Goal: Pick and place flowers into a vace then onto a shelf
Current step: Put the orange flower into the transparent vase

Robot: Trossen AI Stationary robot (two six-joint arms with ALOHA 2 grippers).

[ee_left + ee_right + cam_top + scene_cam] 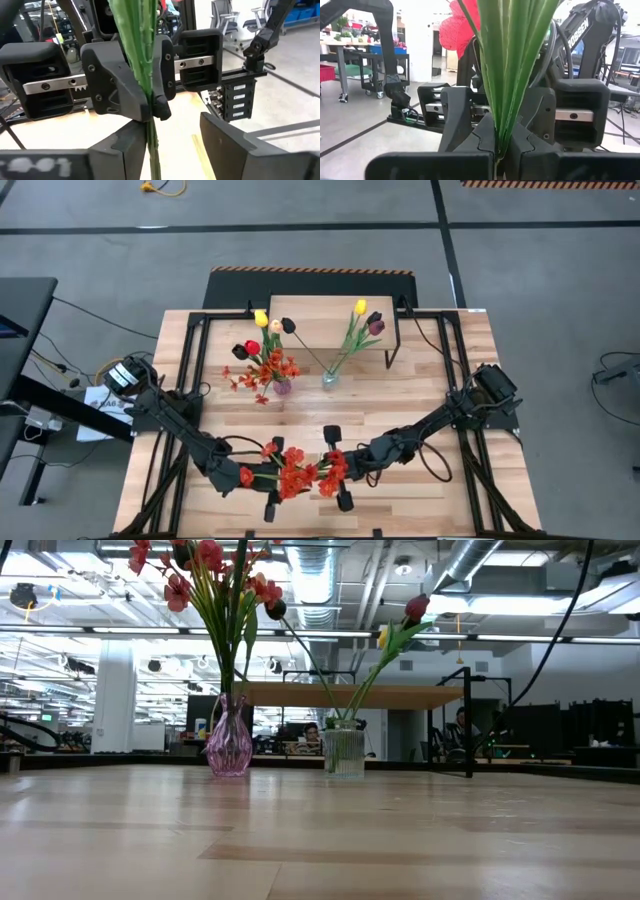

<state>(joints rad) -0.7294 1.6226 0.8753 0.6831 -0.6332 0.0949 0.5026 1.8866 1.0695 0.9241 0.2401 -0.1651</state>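
Right gripper [497, 145] pressed together on the green stems of the orange-red spray [295, 475], high over the front middle of the table [430, 370], nose to nose with the left gripper [272, 475]. Left fingers [225, 145] spread apart, stems running between them, close by one pad and clear of the other, so apparently no pinch on that side. Held, then, by the right alone. Long axis of the spray lying roughly level and along the table's front edge, gripper to gripper, with blossoms bunched between and around both. Hard to say from above which end carries the most heads. Farther back, well apart from the grippers: glass vase [330, 380] with a few tulips, almost straight behind the right gripper, and pink vase [283, 387], already crowded, just beside it toward the left arm. Shelf [320, 315] behind both, at the table's rear edge, nothing on it. Probably a job for the right arm – nearer the glass vase and already gripping – but first a turn of the stems from level to upright, cut ends down, before any lowering into a neck.
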